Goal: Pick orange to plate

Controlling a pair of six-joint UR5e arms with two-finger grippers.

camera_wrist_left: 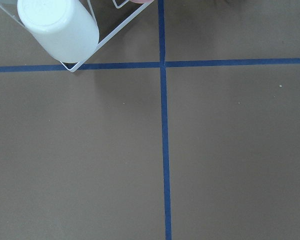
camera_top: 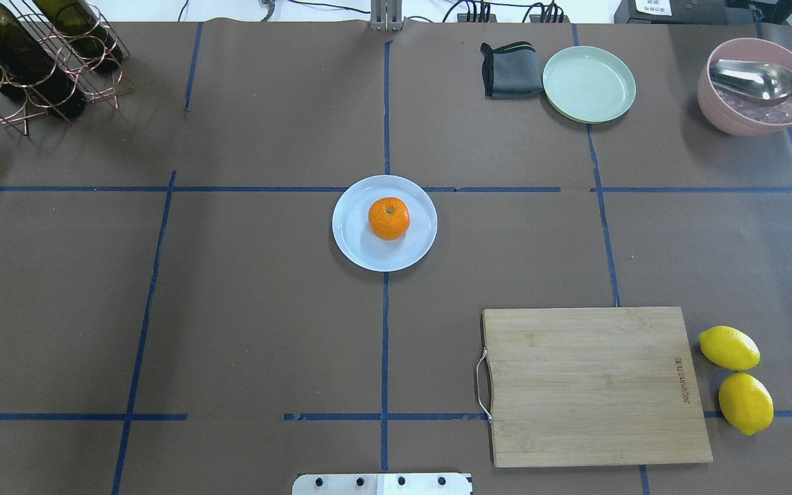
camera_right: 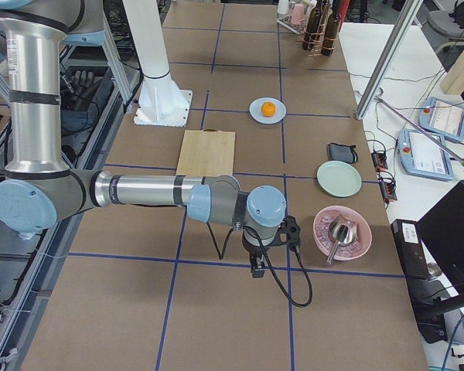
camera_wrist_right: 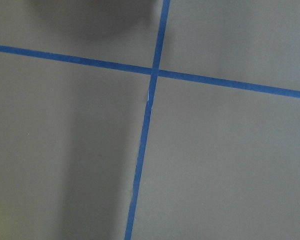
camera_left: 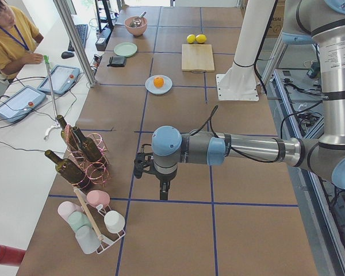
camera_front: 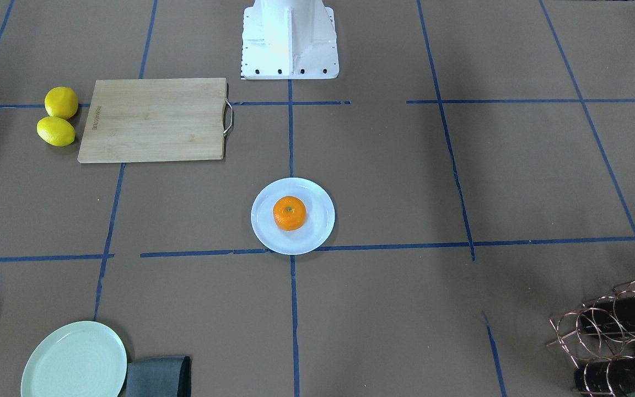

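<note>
The orange [camera_front: 289,213] rests in the middle of the white plate [camera_front: 318,230] at the table's centre, stem dot up; from overhead the orange [camera_top: 389,218] sits inside the plate's [camera_top: 353,239] rim. Neither arm is near it. My left gripper [camera_left: 163,194] hangs over bare table far from the plate, beside the bottle and cup racks; I cannot tell whether it is open or shut. My right gripper [camera_right: 257,268] hangs at the opposite end near the pink bowl, and its state is equally unclear. Both wrist views hold brown table and blue tape, the left one also part of the cup rack.
A wooden cutting board [camera_top: 592,385] lies with two lemons [camera_top: 729,348] beside it. A pale green plate [camera_top: 588,84], grey cloth [camera_top: 509,70] and pink bowl with spoon [camera_top: 757,86] stand at the far side. A wine rack [camera_top: 21,58] and a cup rack [camera_left: 92,221] stand on my left.
</note>
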